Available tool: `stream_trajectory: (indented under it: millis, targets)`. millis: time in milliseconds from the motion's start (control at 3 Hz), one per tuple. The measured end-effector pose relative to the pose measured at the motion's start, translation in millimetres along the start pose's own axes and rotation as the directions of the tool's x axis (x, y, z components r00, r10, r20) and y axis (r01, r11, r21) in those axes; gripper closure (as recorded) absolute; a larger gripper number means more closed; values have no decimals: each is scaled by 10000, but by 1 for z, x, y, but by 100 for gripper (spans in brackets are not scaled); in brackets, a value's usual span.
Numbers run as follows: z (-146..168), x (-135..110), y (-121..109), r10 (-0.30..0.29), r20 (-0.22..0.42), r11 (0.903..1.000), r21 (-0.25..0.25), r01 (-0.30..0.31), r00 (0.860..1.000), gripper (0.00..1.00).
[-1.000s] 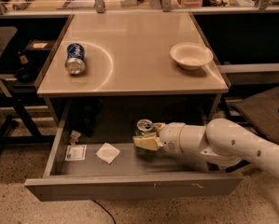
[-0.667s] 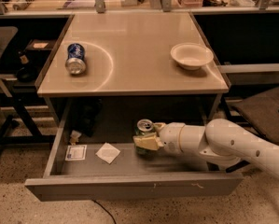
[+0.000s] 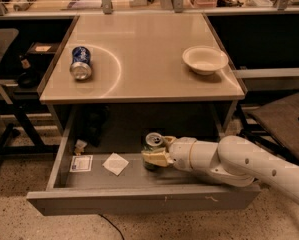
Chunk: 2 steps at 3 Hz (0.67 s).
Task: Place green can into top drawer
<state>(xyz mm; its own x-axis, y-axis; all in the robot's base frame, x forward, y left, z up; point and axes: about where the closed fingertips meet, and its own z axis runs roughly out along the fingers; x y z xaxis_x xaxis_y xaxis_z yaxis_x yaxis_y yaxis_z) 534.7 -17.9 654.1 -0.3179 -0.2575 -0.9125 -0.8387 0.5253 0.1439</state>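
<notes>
the green can [image 3: 153,140] stands upright inside the open top drawer [image 3: 144,202], about midway along its width and toward the near side of the drawer floor, its silver pull-tab top facing up. the gripper [image 3: 156,158] is at the can's lower body, reaching in from the right, and its pale fingers [image 3: 159,159] are closed around the can and hide most of its patterned side. only the can's top and a dark strip near its base show. the white arm [image 3: 239,160] runs from the gripper to the right and nearer, crossing over the drawer's right near corner.

against the pictures from a second ago, little differs. the can and the gripper sit in very nearly the same spot in the drawer, perhaps a shade nearer and to the left, and the hold looks the same. the drawer is pulled out just as far.

left of the can, a white paper square [image 3: 115,164] lies flat on the drawer floor, apart from the can. further left lies a small printed card [image 3: 81,163], and just beyond it a small pale object [image 3: 80,145] rests by the drawer's left wall.

above the drawer, the desk [image 3: 149,39] carries a blue can [image 3: 81,63] lying on its side near the left edge and a white bowl [image 3: 205,60] near the right edge. both are where they were before.
</notes>
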Motion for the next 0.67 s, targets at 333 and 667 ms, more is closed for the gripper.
stream_trajectory:
  millis: [333,667]
  targets:
    - [1,5,2,36,-10,10000,30,-36,10000,100]
    - [1,5,2,36,-10,10000,30,-36,10000,85]
